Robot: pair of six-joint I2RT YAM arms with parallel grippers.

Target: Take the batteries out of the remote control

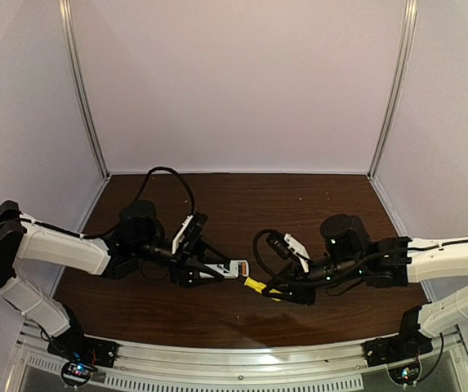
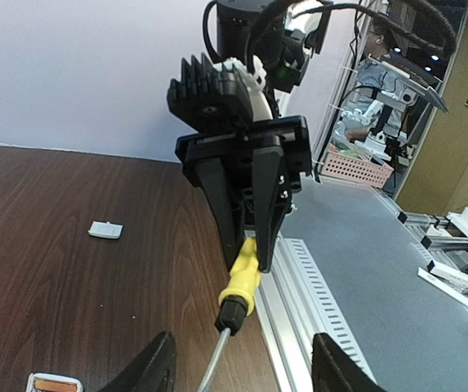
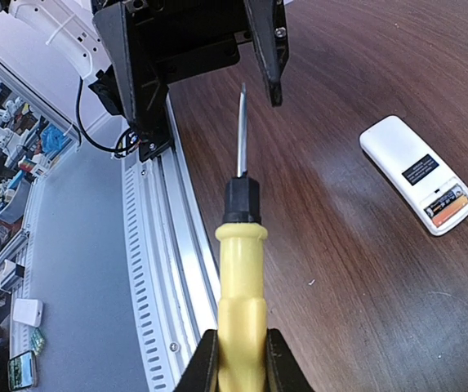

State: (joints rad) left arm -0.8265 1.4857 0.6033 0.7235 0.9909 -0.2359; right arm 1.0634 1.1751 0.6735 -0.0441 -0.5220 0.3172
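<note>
Remote control [image 3: 417, 173], a smooth white rounded bar, shows orange cylindrical batteries [image 3: 448, 206]; right gripper [image 3: 243, 359] clamps the yellow plastic screwdriver [image 3: 242, 253], left gripper [image 2: 243, 349] gapes

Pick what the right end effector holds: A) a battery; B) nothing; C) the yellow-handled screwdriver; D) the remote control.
C: the right end effector is shut on the yellow-handled screwdriver, while the remote control lies apart on the table.

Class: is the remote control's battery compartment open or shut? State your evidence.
Open. The remote control lies flat with its end bay uncovered and orange batteries exposed inside; a small white cover lies apart from it.
</note>
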